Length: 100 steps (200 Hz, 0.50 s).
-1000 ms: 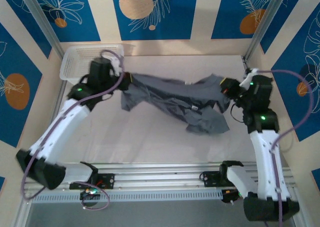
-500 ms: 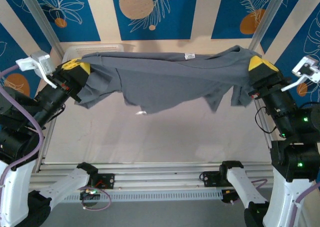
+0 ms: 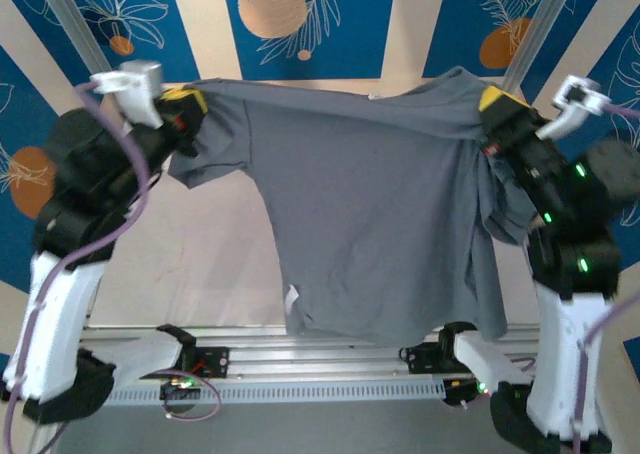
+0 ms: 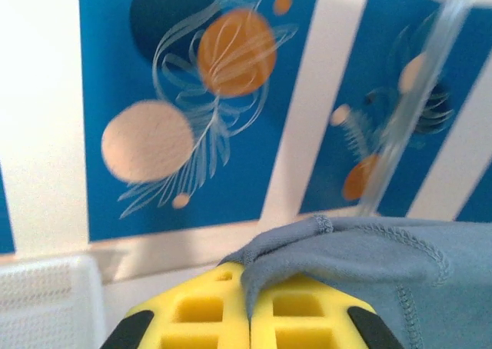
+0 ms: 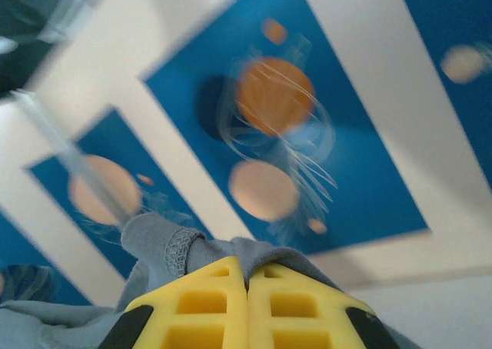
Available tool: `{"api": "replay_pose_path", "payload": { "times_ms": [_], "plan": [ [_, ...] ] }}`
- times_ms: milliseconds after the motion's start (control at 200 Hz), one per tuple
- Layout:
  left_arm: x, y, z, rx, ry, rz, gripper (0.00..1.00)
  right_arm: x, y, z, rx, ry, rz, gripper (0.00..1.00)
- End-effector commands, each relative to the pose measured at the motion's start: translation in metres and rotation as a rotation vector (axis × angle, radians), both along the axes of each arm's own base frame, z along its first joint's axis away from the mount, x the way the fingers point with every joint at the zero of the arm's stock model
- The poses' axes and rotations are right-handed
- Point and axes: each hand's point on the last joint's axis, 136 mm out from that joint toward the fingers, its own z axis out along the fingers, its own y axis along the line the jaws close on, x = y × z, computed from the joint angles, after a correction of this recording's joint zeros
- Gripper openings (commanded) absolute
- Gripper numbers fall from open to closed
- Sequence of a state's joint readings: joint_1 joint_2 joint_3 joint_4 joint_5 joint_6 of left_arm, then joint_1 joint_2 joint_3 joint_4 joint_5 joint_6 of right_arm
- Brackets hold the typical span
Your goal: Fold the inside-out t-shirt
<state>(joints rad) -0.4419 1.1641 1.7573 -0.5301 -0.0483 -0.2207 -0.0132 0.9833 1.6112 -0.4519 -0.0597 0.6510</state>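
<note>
The inside-out t-shirt (image 3: pixel 370 214), dark slate-grey, hangs spread in the air between both arms, its lower hem near the front rail. My left gripper (image 3: pixel 186 102) is shut on its upper left edge, and in the left wrist view the cloth (image 4: pixel 369 257) is pinched between the yellow fingers (image 4: pixel 200 314). My right gripper (image 3: pixel 494 99) is shut on the upper right edge. In the right wrist view a stitched seam (image 5: pixel 173 245) bunches over the closed yellow fingertips (image 5: pixel 296 307).
A white basket (image 4: pixel 46 303) stands at the back left, seen low in the left wrist view. Blue patterned walls (image 3: pixel 300 24) enclose the table (image 3: pixel 200 244). The front rail (image 3: pixel 320 349) with the arm bases runs under the shirt's hem.
Both arms have lifted the shirt from a crumpled heap on the table to high in the air. It has fallen open and now hangs full length.
</note>
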Motion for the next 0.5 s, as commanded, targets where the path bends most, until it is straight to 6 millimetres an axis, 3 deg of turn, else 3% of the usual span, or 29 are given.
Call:
{"api": "replay_pose_path", "payload": {
  "times_ms": [0, 60, 95, 130, 155, 200, 250, 300, 360, 495],
  "plan": [
    [0.077, -0.003, -0.064, 0.110, 0.147, 0.126, 0.00, 0.077, -0.025, -0.088, -0.061, 0.277, -0.131, 0.00],
    [0.123, -0.014, -0.100, 0.117, 0.218, 0.140, 0.00, 0.116, -0.028, -0.130, -0.083, 0.396, -0.139, 0.08],
    [0.153, -0.023, -0.125, 0.123, 0.263, 0.146, 0.03, 0.140, -0.028, -0.154, -0.100, 0.445, -0.128, 0.29],
    [0.184, -0.032, -0.149, 0.140, 0.293, 0.147, 0.16, 0.165, -0.028, -0.178, -0.121, 0.495, -0.117, 0.57],
    [0.204, -0.037, -0.166, 0.152, 0.317, 0.149, 0.30, 0.179, -0.028, -0.189, -0.134, 0.526, -0.106, 0.68],
    [0.235, -0.043, -0.190, 0.161, 0.360, 0.149, 0.51, 0.200, -0.030, -0.210, -0.151, 0.606, -0.087, 0.75],
    [0.257, -0.049, -0.206, 0.150, 0.405, 0.121, 0.63, 0.211, -0.033, -0.226, -0.165, 0.689, -0.072, 0.77],
    [0.264, -0.051, -0.205, 0.123, 0.415, 0.100, 0.71, 0.213, -0.032, -0.234, -0.183, 0.741, -0.037, 0.78],
    [0.259, -0.057, -0.195, 0.084, 0.395, 0.060, 0.79, 0.208, -0.027, -0.241, -0.205, 0.766, 0.011, 0.79],
    [0.214, -0.073, -0.181, -0.040, 0.391, -0.076, 0.84, 0.174, -0.008, -0.273, -0.215, 0.847, 0.139, 0.77]
  ]
}}
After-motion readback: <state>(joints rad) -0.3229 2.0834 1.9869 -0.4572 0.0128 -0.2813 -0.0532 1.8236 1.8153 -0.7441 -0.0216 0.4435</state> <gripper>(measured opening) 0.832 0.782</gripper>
